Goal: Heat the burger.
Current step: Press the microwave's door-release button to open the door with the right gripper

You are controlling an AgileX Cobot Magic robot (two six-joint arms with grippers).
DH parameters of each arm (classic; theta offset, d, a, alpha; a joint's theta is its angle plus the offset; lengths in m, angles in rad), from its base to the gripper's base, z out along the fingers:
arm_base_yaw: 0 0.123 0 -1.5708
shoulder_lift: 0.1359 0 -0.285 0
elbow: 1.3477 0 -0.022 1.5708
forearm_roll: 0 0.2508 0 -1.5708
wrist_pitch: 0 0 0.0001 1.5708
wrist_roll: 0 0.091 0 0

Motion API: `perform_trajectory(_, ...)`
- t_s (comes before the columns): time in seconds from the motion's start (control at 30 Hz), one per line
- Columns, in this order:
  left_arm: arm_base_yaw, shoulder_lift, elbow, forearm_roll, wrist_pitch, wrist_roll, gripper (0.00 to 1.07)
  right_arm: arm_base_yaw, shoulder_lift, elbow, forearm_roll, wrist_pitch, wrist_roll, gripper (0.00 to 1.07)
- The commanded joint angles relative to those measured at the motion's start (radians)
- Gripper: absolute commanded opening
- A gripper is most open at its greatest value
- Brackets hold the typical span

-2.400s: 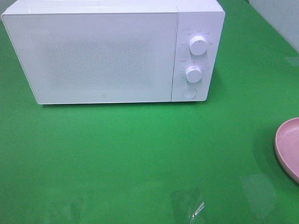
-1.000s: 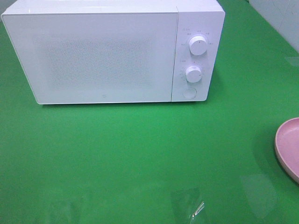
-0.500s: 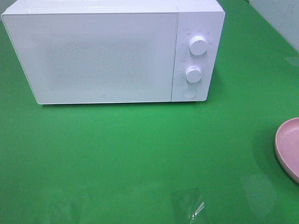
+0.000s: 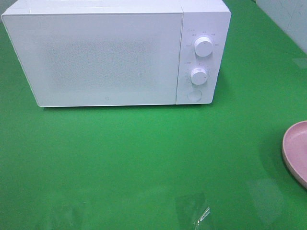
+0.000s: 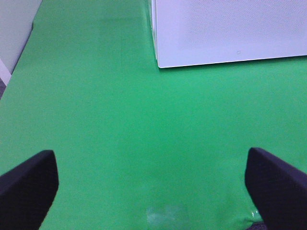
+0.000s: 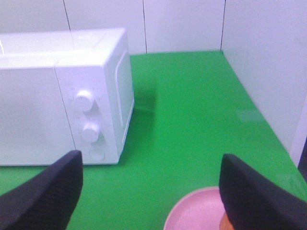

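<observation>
The jaws are broad, rounded, matte black.

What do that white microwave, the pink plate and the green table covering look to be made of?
Microwave: probably painted metal or plastic, smooth matte white; the door shows a fine dotted mesh.
Plate: likely plastic, an even matte pink with a thick rounded rim.
Table covering: seems a glossy green sheet, perhaps vinyl, since it shows soft reflections.

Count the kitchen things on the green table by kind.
Microwave: 1
Pink plate: 1
Burger, only an orange edge showing: 1
Total: 3
</observation>
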Motion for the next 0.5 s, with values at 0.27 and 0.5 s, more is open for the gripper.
perform_trajectory(0.27, -0.001, -0.017, 0.003, 0.001, -0.018, 0.000, 0.98, -0.005, 0.119, -0.009, -0.026, -0.245, -0.008, 0.75)
perform_trajectory(0.5, -0.001, -0.017, 0.003, 0.001, -0.018, 0.000, 0.98, -0.005, 0.316, -0.009, -0.046, -0.427, -0.013, 0.75)
